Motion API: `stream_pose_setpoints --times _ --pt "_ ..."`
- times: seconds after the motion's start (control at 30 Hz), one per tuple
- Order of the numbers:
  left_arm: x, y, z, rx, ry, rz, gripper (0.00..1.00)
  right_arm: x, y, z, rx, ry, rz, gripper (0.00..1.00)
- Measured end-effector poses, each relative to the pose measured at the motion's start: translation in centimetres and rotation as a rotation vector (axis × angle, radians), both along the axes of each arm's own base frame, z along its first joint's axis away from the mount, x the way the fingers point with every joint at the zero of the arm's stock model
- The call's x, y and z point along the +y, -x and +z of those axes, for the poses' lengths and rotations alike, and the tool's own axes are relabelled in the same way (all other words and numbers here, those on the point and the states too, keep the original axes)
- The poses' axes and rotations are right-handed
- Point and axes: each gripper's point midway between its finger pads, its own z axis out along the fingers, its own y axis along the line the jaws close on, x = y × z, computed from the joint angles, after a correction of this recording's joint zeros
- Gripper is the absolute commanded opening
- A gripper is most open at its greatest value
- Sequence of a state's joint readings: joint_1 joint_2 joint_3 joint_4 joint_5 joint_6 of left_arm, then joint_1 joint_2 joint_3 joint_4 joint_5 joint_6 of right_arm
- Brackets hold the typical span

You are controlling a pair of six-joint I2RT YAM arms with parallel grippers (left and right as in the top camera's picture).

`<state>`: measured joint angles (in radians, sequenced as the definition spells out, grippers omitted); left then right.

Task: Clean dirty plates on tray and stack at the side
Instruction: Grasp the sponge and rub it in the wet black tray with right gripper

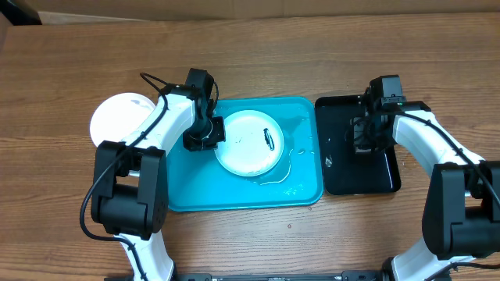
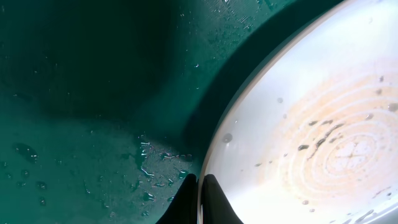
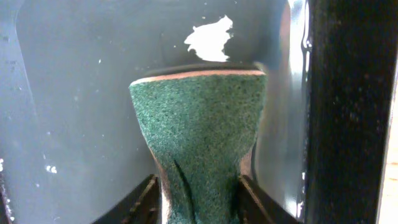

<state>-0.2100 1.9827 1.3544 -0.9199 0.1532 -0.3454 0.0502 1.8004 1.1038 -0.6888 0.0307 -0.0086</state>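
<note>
The left gripper [image 2: 200,198], closed tight, pinches the 9 o'clock rim of the white plate [image 1: 244,150] in the turquoise tray [image 1: 187,197]; only its wrist view shows orange rings and dark specks. The right gripper [image 3: 199,199] squeezes a green scouring pad [image 3: 199,118] over the black tray [image 1: 344,178].

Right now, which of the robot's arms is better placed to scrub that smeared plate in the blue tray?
The right, probably. The right jaws grip the green sponge over the black tray, next to the turquoise tray. The left jaws pinch the rim of the white plate, likely steadying it.
</note>
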Motion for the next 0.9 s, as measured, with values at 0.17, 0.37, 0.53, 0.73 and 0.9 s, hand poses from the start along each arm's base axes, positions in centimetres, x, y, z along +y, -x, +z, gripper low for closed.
stream_pose_setpoints --times 0.17,0.37,0.53,0.73,0.9 --pt "0.0 0.0 0.0 -0.001 0.000 0.000 0.04 0.0 0.1 -0.4 -0.002 0.000 -0.002 0.35" --pt "-0.1 -0.5 0.0 -0.020 0.005 0.000 0.04 0.1 0.3 -0.4 0.003 -0.007 0.000 0.10" --pt "-0.2 -0.6 0.0 -0.026 0.006 0.000 0.04 0.8 0.2 -0.4 0.001 -0.048 0.009 0.04" --pt "-0.2 -1.1 0.0 -0.044 0.010 0.000 0.09 1.7 1.6 1.0 0.091 -0.099 0.030 0.04" --pt "-0.3 -1.5 0.1 -0.060 0.013 0.000 0.13 2.0 1.0 3.8 0.108 -0.112 0.035 0.04"
